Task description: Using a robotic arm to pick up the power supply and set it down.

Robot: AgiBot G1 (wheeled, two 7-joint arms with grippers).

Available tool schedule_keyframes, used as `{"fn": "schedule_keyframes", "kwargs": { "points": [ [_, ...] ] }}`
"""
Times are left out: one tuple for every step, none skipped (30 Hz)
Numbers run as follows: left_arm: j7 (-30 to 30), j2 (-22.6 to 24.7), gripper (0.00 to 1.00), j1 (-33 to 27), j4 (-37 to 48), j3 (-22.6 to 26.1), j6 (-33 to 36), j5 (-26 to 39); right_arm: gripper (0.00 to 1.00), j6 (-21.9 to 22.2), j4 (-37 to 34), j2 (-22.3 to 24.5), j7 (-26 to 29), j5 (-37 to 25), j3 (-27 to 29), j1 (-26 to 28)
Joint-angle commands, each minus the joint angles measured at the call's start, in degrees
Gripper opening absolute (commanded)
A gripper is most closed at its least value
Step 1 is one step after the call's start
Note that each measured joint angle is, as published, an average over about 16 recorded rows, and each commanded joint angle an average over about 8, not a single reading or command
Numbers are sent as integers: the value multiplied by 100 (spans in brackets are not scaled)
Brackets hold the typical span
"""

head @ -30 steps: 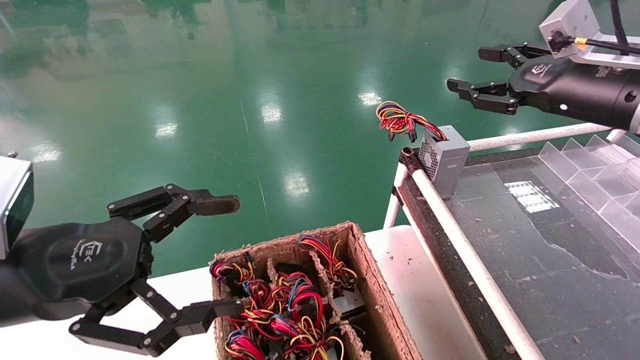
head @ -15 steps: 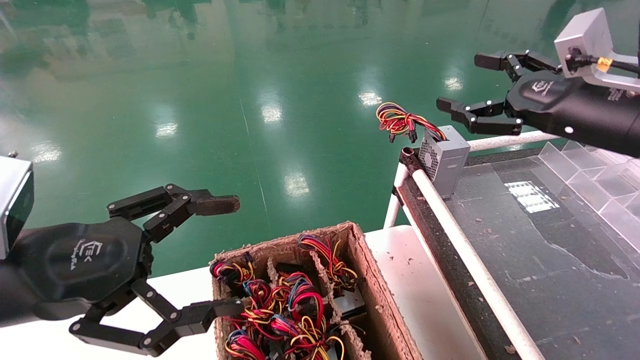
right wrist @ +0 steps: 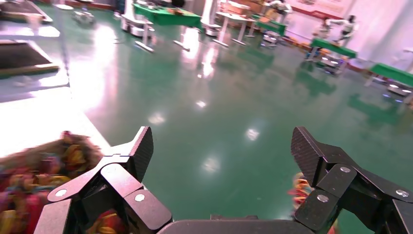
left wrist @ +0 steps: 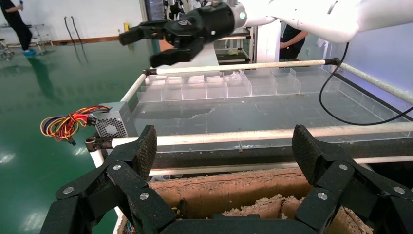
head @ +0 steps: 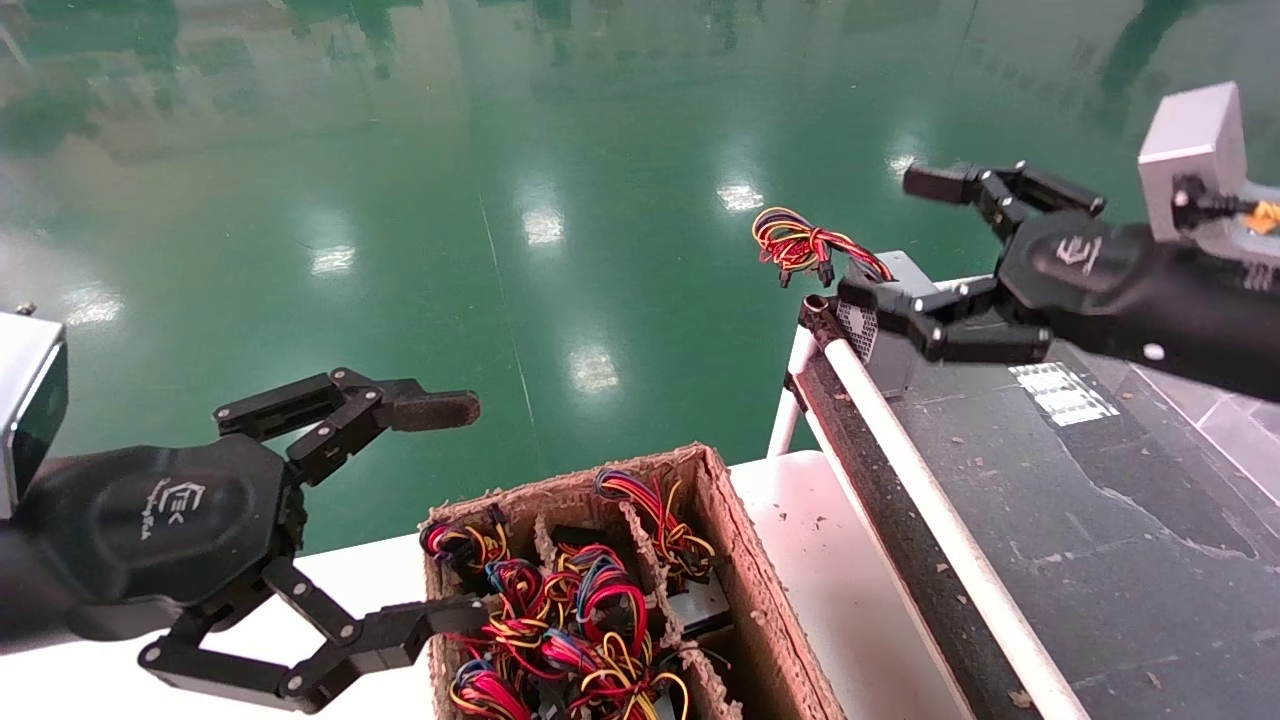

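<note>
Right tool (head: 880, 235): spread wide and gripping nothing. I've brought it in toward the power supply over the last second; one finger now crosses in front of the box, the other sits above and beyond it.

Power supply (left wrist: 113, 124): it stands at the far corner of the dark desk (head: 1100, 520), at about 3 o'clock in my head view, just inside the white rail (head: 930, 500). Its vent face looks outward and its wire bundle (head: 795, 240) hangs out over the green floor (head: 400, 200).

What that means: I judge the box is already set down and untouched since. Whether I'm closing in for a fresh grip or only passing by, I can't tell.

Left tool (head: 445, 515): spread, idle, parked at 8 o'clock beside the cardboard box (head: 745, 560) of wired units (head: 570, 620).

Risk: the finger could nudge the box off the corner.
</note>
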Motion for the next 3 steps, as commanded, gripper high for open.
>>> {"fn": "schedule_keyframes", "kwargs": {
  "points": [
    [0,0,100,0,0,0,0,0,100,-109,425,128,196,213,44,-284],
    [0,0,100,0,0,0,0,0,100,-125,488,147,225,244,51,-326],
    [0,0,100,0,0,0,0,0,100,-140,546,164,252,273,57,-364]
  ]
}}
